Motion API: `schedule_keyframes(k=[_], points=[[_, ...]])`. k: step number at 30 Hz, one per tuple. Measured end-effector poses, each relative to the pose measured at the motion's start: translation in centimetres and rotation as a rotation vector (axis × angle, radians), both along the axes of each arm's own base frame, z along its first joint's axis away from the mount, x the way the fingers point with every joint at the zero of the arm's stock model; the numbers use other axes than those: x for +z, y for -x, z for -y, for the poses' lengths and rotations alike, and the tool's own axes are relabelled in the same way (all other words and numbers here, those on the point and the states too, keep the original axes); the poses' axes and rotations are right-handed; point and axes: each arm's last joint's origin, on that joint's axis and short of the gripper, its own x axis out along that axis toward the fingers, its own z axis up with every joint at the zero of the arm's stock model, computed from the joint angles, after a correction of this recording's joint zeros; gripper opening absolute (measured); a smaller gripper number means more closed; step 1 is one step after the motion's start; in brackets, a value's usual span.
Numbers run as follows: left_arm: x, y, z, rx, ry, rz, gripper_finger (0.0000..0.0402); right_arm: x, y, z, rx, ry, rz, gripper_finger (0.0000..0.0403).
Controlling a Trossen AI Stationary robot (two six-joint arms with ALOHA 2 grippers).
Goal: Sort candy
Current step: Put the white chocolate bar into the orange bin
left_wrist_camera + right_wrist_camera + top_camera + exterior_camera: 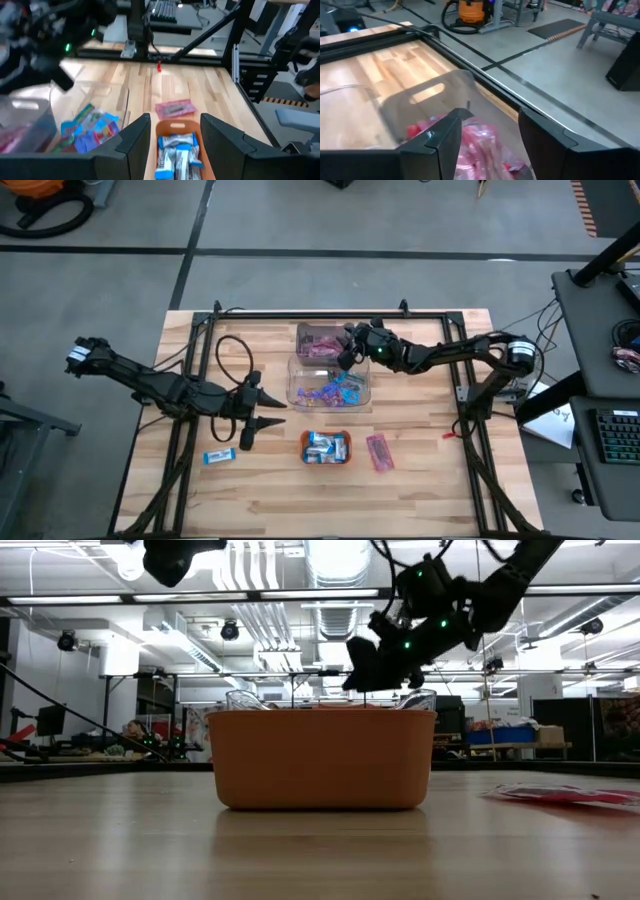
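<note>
The right hand (350, 345) hangs over the far clear bin (318, 340), its fingers (445, 137) apart with nothing between them; the right wrist view looks down past them onto the pink-red packets (475, 142) lying in that bin. The left hand (270, 410) hovers above the table (420, 480) left of the bins, pointing toward the orange tray (327, 447), fingers spread and empty.

There are two clear bins, set end to end at the middle of the table. The far one holds pink-red candy; the near bin (330, 387) holds a heap of blue and purple wrappers (335, 390), too tangled to count. The one orange tray sits just in front of the near bin with about five blue-and-white bars (176, 152) in it. Two pieces lie loose on the table: one blue-and-white bar (219, 456) near the left front, and one pink-red packet (379, 451) just right of the tray.

The low view shows the tray's side wall (320, 760) but not its contents, and only the rims of the bins behind it. The left wrist view shows the bars inside the tray and the loose packet beyond it.
</note>
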Motion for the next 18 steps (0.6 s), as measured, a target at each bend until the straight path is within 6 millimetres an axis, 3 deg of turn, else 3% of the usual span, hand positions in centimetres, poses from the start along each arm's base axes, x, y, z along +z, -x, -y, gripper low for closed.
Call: schedule_keyframes(k=[9,18], points=[[-1.5,0.6,-0.2,0.062,0.122,-0.165,0.0157,2.4,0.6,-3.5,0.085,-0.03,-0.008,0.0175],[-3.7,2.1,0.2,0.023,0.384,-0.503,0.0157,3.6,1.7,-6.8,0.152,-0.112,-0.051,0.0166]])
